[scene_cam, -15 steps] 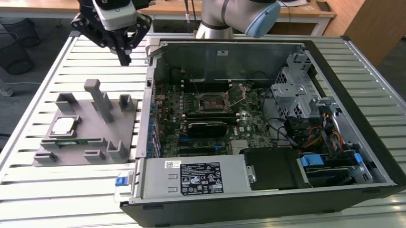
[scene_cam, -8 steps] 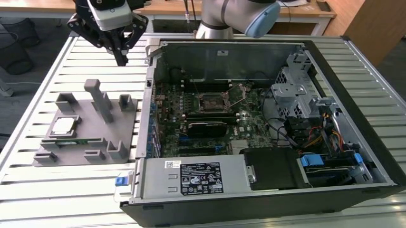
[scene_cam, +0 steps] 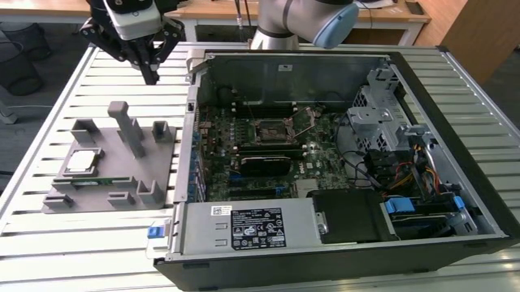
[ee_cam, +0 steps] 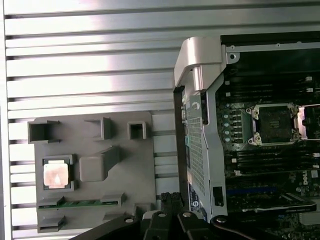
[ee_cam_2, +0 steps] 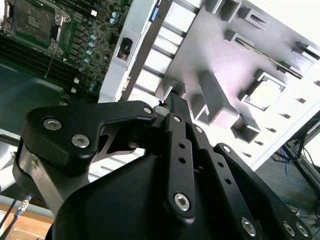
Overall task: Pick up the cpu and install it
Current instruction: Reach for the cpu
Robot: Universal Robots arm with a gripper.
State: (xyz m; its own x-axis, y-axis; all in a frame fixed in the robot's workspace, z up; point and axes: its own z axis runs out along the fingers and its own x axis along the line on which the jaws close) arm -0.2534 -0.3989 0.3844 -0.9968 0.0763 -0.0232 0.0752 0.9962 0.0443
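Jaws clenched on nothing are held over the slatted desk [scene_cam: 57, 243], beyond the far edge of a grey holder [scene_cam: 114, 167]. Well apart from them, the cpu [scene_cam: 81, 161] [ee_cam: 55, 175] is seated in that holder, with a green memory stick [scene_cam: 94, 181] just beside it. An open computer case [scene_cam: 284, 73] stands on the exterior view's right, and its socket [ee_cam: 274, 122] is shown clearly in the first wrist view.

Brushed metal, matt plastic, one bright chip.
The slatted surface [scene_cam: 49, 243] is pale brushed metal; the holder [scene_cam: 106, 167] looks like matt grey plastic; the cpu [scene_cam: 81, 160] has a smooth, shiny metal top; the end effector [scene_cam: 151, 78] is matt black; the computer case [scene_cam: 284, 79] is dull grey sheet metal.
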